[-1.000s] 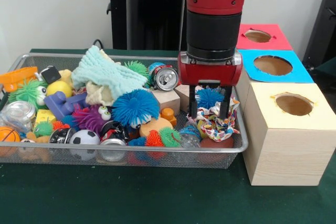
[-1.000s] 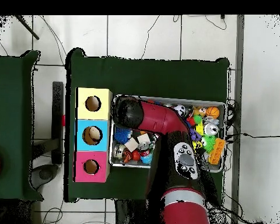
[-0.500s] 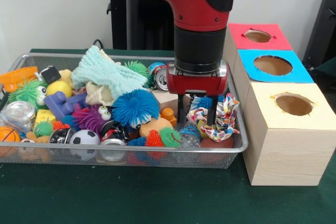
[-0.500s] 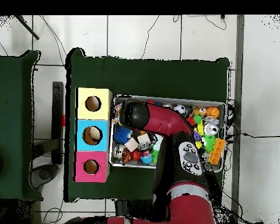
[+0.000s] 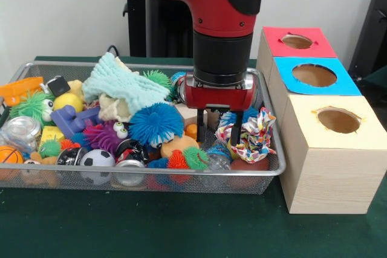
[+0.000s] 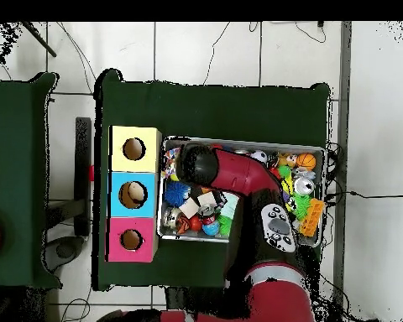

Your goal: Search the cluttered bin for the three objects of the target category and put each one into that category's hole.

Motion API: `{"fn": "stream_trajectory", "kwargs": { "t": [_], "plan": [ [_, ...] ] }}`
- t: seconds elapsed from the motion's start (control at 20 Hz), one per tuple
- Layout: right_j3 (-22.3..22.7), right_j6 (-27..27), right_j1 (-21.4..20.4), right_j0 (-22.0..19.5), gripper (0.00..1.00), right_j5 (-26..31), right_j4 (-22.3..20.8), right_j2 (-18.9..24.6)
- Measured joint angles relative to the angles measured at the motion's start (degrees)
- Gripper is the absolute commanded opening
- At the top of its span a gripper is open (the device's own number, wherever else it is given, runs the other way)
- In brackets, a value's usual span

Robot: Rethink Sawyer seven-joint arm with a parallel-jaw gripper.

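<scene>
A wire mesh bin (image 5: 151, 173) holds a heap of toys and cloths. My gripper (image 5: 219, 129) hangs low over its right part, open, with its fingers (image 5: 200, 126) apart and nothing held between them. Just right of it lies a colourful patterned cloth (image 5: 252, 137). A wooden block (image 5: 191, 115) and a small orange toy (image 5: 193, 132) sit by its left finger. A blue spiky ball (image 5: 156, 122) and a mint knitted cloth (image 5: 124, 86) lie further left. In the overhead view the arm (image 6: 206, 167) hides the gripper.
Three wooden boxes with round holes stand beside the bin: red (image 5: 297, 41), blue (image 5: 314, 75), yellow (image 5: 338, 120); overhead they show as yellow (image 6: 134, 149), blue (image 6: 133, 194), pink (image 6: 131, 240). A soccer ball (image 5: 97, 159), orange tray (image 5: 20, 89) and purple spiky toy (image 5: 103, 137) fill the left.
The gripper has slid left in the front view, off the patterned cloth and towards the wooden block, and dropped a little. The cloth stays in the bin.
</scene>
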Motion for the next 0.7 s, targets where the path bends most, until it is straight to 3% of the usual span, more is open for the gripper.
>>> {"fn": "stream_trajectory", "kwargs": {
  "t": [0.7],
  "plan": [
    [-5.5,0.0,4.4,-0.3,1.0,0.0,-0.4,0.0]
  ]
}}
